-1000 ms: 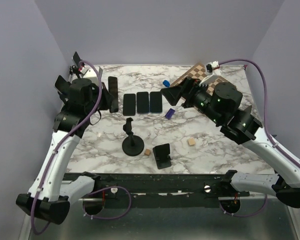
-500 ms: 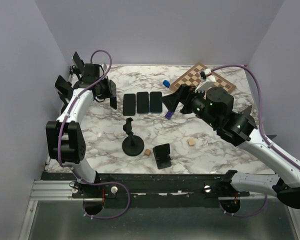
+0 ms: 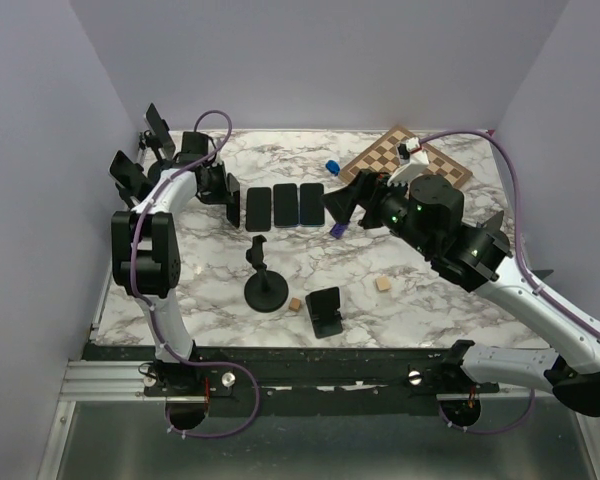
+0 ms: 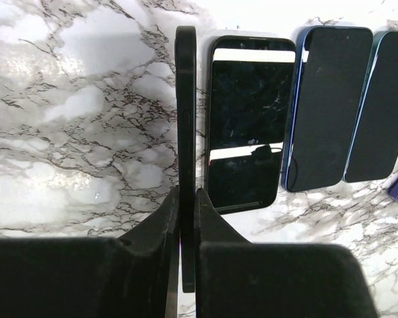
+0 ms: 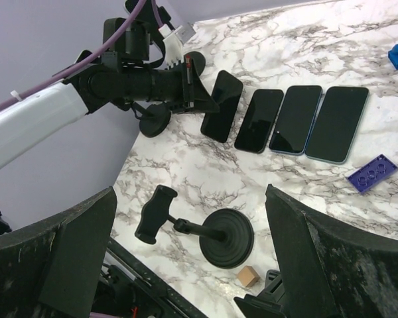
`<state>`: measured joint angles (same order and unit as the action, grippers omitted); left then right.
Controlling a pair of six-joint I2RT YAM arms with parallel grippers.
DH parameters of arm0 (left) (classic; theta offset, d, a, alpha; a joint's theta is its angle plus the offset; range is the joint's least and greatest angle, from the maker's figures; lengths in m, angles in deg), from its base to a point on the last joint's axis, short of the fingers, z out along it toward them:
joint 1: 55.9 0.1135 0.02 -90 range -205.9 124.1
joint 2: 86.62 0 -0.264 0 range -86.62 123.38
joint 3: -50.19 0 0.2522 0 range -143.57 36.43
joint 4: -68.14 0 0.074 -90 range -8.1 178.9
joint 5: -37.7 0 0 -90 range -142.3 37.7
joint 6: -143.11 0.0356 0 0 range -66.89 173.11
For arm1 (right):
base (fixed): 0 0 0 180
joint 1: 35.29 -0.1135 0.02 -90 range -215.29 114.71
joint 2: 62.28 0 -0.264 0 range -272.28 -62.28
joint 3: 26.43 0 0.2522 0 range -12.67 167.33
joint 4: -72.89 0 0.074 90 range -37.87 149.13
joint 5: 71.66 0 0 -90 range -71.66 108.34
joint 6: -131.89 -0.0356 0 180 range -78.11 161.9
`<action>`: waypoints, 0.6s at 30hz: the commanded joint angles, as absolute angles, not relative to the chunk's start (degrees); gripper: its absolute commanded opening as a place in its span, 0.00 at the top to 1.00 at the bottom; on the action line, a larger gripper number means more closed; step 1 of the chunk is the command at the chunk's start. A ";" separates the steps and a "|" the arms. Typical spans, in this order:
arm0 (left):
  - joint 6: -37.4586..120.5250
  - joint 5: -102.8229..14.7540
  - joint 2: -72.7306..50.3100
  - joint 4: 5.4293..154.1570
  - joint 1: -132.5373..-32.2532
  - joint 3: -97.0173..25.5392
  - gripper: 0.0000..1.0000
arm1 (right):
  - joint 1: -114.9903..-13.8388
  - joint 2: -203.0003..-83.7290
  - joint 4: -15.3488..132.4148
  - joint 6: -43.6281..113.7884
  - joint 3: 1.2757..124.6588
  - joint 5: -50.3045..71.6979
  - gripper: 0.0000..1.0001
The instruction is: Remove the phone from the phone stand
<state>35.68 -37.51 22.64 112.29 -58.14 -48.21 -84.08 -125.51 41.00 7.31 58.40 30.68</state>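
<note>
The left pincer is closed on a dark phone, its two fingers pressing the flat faces near one end so that the left wrist view sees the phone edge-on, like a thin black bar running away from the camera. From the right wrist view the phone is tilted, its free end low over the marble bench; whether that end touches the surface I cannot tell. It hangs just beside, and to the left of, a row of three phones lying flat, screens up, side by side at the back of the bench. The phone stand, a black post on a round base with a clamp head at the top, is upright nearer the front edge, well apart from the held phone. A small folding stand sits to its right, with a wooden cube between them. The right pincer is spread wide and grips nothing, hovering above the bench beside a purple brick, with a chessboard behind it.
</note>
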 commanded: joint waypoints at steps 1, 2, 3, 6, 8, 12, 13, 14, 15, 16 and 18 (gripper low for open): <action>35.27 -35.24 23.85 112.95 -57.74 -51.04 1.00 | -84.43 -126.13 41.61 7.52 57.40 30.40 0.00; 35.04 -35.05 24.59 113.49 -57.75 -51.38 1.00 | -84.42 -126.11 41.71 7.45 57.30 30.21 0.00; 34.88 -34.37 25.00 113.95 -57.79 -51.80 0.99 | -84.42 -126.26 41.81 7.44 57.23 29.98 0.00; 34.33 -32.49 25.97 113.95 -57.83 -52.05 0.98 | -84.46 -126.44 42.30 7.13 56.96 29.49 0.00; 34.39 -32.29 26.94 114.86 -57.83 -52.71 0.97 | -84.42 -126.62 42.51 6.91 56.94 29.07 0.00; 34.18 -32.07 27.84 115.83 -57.80 -53.53 0.96 | -84.43 -126.66 43.02 6.36 56.85 28.38 0.00; 34.13 -31.91 27.82 115.75 -57.78 -53.45 0.96 | -84.42 -126.64 43.13 6.31 56.79 28.24 0.00; 34.08 -31.75 27.77 115.78 -57.82 -53.54 0.95 | -84.42 -126.62 43.13 6.21 56.77 28.27 0.00; 33.97 -31.81 27.96 116.00 -57.83 -53.79 0.93 | -84.42 -126.62 43.13 6.12 56.77 28.22 0.00; 33.95 -31.77 28.08 116.19 -57.83 -53.96 0.90 | -84.46 -126.62 43.21 5.97 56.74 28.15 0.00; 33.76 -31.82 28.17 116.59 -57.79 -54.22 0.80 | -84.42 -126.58 43.39 5.69 56.68 27.90 0.00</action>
